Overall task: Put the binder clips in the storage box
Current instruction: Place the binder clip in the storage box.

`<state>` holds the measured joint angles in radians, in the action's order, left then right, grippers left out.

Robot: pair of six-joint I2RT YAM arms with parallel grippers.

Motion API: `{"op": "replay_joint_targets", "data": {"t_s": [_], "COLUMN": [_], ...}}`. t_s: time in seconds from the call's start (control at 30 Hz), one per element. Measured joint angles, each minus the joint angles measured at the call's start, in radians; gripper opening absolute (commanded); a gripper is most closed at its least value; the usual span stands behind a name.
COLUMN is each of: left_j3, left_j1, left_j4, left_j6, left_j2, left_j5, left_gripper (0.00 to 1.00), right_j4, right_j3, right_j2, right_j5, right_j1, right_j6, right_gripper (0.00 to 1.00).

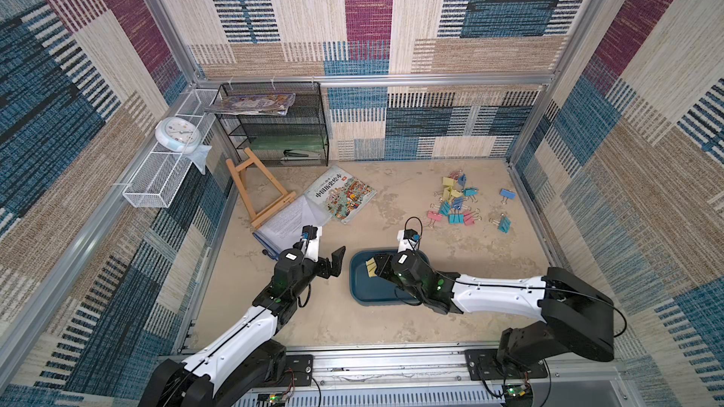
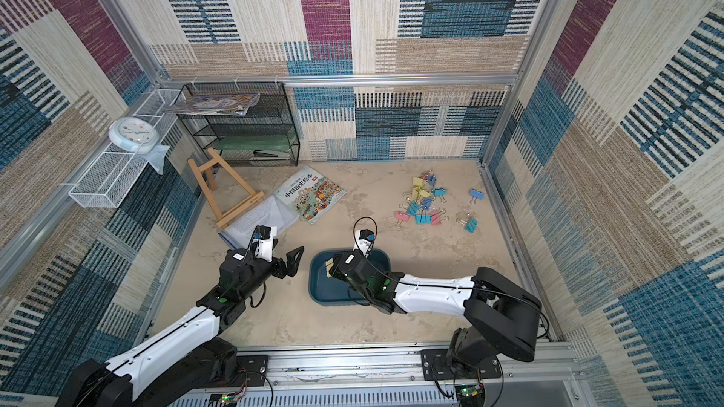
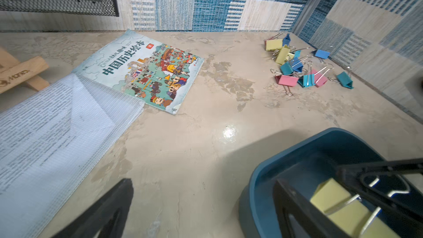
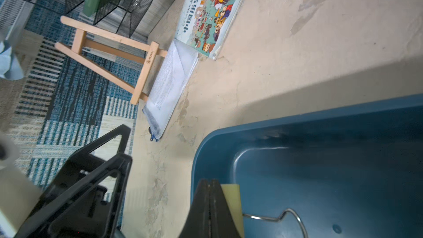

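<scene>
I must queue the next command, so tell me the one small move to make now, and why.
Probably open the right hand to drop the yellow clip. That hand is shut, seemingly on the clip, already over the blue box; the left hand stands open and empty beside it, and the other clips wait on the table.

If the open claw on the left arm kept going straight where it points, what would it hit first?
The left gripper would most likely meet the bare table, between the picture book and the blue box; depth is hard to judge.
</scene>
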<state>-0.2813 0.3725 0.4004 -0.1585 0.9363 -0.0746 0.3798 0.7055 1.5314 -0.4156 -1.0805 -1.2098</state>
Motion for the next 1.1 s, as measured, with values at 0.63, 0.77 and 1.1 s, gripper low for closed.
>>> {"op": "replay_joint_targets", "data": {"t_s": [0.63, 0.77, 1.1], "left_j3": [0.010, 0.010, 0.010], "left_j1": [0.000, 0.000, 0.000], "left_j4": [-0.005, -0.005, -0.005], "left_j6": [0.000, 0.000, 0.000], "left_j2": [-0.024, -0.024, -0.024], "left_j5": [0.052, 0.052, 0.052], "left_gripper": [0.99, 0.99, 0.99], "right_j4": [0.060, 0.080, 0.035], "right_j3": [0.109, 0.109, 0.100], "right_j2": [0.299, 0.309, 0.227], "right_j5": [-0.053, -0.072, -0.073], "right_j1": [-0.031, -0.037, -0.051], "right_j6": [-0.056, -0.053, 0.000], "right_gripper": [0.00, 0.00, 0.47]}}
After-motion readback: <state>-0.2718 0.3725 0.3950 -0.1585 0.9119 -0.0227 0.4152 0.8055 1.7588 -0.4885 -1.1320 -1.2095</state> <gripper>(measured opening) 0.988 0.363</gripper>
